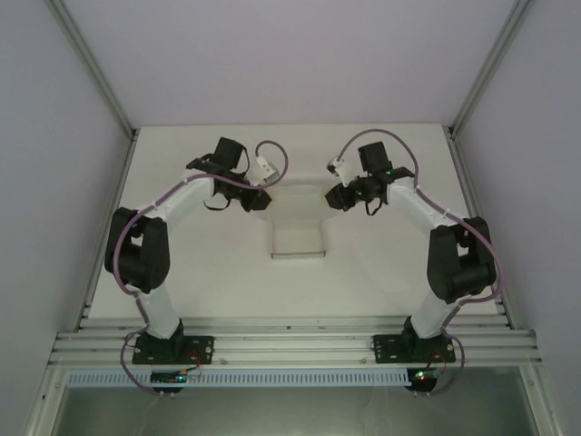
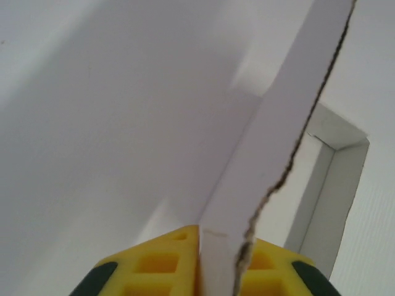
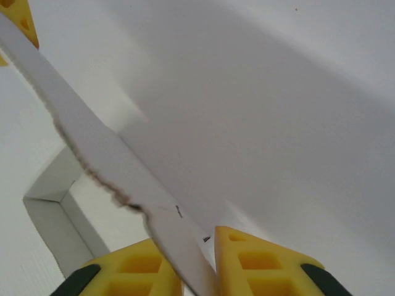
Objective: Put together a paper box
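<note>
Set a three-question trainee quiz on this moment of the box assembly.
1. True or false: the left gripper is shut on the paper box.
2. What sits between the yellow fingers of the right gripper? A) a cable B) an edge of the box C) nothing
3. Fill in: seen from the top camera, the box lies ___ the two grippers.
Key: 1 true; 2 B; 3 between.

From above, the box [image 1: 298,240] fades into the white counter [image 1: 381,283]; its far flaps are hard to make out. Up close, picture edges cut it off.
</note>
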You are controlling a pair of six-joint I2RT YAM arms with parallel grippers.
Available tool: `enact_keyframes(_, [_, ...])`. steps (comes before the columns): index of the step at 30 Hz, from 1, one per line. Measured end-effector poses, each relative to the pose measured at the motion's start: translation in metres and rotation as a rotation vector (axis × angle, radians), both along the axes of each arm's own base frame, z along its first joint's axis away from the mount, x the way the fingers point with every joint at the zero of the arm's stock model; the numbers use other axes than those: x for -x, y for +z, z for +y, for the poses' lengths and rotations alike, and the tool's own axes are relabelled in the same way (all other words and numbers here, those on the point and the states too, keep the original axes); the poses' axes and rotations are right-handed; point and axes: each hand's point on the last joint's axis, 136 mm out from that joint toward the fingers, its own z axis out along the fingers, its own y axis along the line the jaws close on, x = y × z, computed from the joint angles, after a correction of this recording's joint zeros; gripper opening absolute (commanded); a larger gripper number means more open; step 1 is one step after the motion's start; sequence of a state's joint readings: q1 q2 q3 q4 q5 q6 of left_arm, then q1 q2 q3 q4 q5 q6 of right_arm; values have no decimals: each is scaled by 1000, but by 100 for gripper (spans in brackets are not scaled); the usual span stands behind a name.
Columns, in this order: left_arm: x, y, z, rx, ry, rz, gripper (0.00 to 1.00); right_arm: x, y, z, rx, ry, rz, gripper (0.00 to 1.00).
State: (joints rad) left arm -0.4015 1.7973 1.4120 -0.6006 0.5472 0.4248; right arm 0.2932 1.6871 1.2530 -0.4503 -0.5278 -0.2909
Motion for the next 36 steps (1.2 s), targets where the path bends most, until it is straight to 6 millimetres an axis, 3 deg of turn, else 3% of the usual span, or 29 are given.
enact_keyframes(5, [-2, -2, 0, -33, 19, -16, 0, 3, -2, 3, 29, 11, -4, 3])
enact_keyframes(11, [-10, 0, 4, -94, 128, -50, 0, 1, -2, 6, 79, -39, -27, 3])
enact_keyframes(22, [-29, 34, 1, -95, 439, -170, 0, -18, 27, 3, -31, -337, -160, 3])
enact_keyframes(30, [-43, 25, 10, -22, 770, -135, 0, -22, 26, 23, -168, -560, -157, 1])
enact_keyframes(36, [-50, 19, 13, 82, 922, -91, 0, -21, 29, 31, -212, -671, -193, 0])
